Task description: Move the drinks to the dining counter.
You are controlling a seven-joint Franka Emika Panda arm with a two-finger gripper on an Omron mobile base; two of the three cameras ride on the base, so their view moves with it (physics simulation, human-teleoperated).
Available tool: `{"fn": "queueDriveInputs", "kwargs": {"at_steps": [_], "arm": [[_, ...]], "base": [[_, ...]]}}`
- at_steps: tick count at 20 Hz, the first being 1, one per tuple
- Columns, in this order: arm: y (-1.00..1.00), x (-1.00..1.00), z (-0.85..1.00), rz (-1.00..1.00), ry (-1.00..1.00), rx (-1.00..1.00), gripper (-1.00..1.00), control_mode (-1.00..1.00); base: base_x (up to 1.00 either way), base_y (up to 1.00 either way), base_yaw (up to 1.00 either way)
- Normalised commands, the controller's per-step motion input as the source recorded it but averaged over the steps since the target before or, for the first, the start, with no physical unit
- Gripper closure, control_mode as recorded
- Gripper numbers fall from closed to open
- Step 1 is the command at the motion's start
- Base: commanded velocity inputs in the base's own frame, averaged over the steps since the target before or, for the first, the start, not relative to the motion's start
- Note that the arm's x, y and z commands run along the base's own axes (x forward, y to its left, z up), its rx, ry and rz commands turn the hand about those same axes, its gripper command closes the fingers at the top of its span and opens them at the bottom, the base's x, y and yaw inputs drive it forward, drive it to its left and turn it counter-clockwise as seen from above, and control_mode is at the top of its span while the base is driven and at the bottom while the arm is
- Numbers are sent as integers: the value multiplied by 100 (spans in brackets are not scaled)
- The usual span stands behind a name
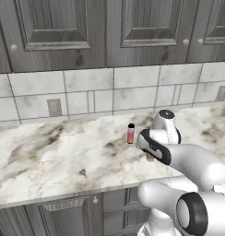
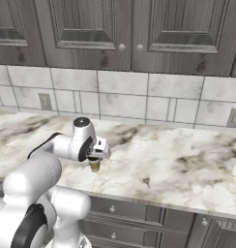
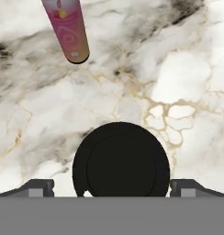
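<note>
Wall counter (image 1: pixel 54 152) with white marble top, grey-brown veining, against tiled backsplash, dark grey cabinets below. Standing upright on it: slim pink bottle (image 1: pixel 131 133) with dark cap, toward the back. Tan paper coffee cup (image 2: pixel 94 165) with black lid stands near it, closer to the front edge, apart from the bottle.

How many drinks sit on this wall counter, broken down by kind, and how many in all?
Pink bottle: 1
Paper coffee cup with black lid, under the open gripper: 1
Total: 2 drinks, both standing on the marble counter.
</note>
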Motion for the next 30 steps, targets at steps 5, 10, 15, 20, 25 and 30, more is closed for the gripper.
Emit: {"fn": "queueDriveInputs", "kwargs": {"at_steps": [5,10,15,20,25,30], "arm": [[0,2,-26,0,0,0,-100,-100],[0,0,-32,0,0,0,100,-100],[0,0,-10,0,0,0,100,-100],[-1,-36,8,3,-12,0,100,-100],[-23,-71,67,9,-27,7,100,-100],[-4,-76,67,11,-22,6,100,-100]], "base": [[0,0,0],[0,0,0],[0,0,0],[0,0,0],[0,0,0],[0,0,0]]}}
